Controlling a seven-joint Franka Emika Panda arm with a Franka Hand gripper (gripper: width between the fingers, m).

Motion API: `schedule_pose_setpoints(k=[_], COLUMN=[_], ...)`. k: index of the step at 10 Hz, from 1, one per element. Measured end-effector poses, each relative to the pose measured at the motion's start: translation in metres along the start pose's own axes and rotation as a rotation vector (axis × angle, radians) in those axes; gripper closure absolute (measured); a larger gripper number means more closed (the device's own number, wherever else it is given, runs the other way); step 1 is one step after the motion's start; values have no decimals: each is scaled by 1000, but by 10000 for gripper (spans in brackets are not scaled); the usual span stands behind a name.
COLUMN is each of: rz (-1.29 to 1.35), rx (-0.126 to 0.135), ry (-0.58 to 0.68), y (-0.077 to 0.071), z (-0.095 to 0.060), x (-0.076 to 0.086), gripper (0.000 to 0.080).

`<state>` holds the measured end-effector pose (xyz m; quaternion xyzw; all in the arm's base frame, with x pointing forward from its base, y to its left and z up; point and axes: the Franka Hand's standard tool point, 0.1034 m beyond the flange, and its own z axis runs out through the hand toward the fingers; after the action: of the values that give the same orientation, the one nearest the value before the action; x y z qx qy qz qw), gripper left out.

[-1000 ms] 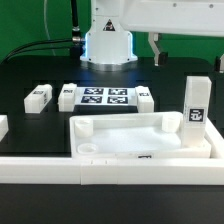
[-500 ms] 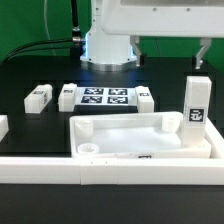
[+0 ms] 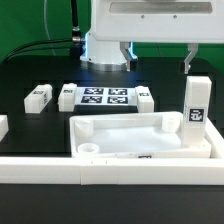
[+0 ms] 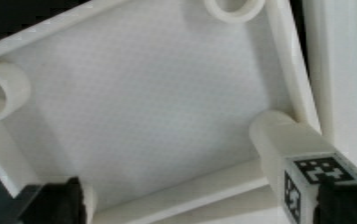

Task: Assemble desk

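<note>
Spread wide and holding nothing, the end effector (image 3: 158, 58) hangs above the far side of the tabletop (image 3: 130, 140), which lies on the black bench (image 3: 30, 75) beside a long white rail (image 3: 60, 170). One leg (image 3: 197, 108) stands upright, apparently in the tabletop's corner socket on the exterior view's right. Another leg (image 3: 38, 97) lies near the marker board (image 3: 104, 97).

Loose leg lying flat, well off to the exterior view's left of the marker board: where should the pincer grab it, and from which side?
Take the leg around mid-length, across its two long side faces, coming straight down from above. It lies flat with both long sides clear of other parts, and its square section should give the pincer, which is open, parallel faces to close on.
</note>
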<state>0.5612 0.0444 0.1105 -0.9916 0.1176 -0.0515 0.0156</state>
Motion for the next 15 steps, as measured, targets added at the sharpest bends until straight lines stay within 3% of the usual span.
schedule_pose_setpoints(k=[2,4,7,10,13,15], rz=[-30,-53,-57,-73,-64,-54], rx=[-14,-18,-18,-22,-30,-35], ry=[-5,19,14,-2,-202,-353], y=[16,20,22,39,46,46], z=[23,34,34,47,58,57], x=[-27,-33,-34,-49,-76,-81], gripper=[150,150,150,150,150,150])
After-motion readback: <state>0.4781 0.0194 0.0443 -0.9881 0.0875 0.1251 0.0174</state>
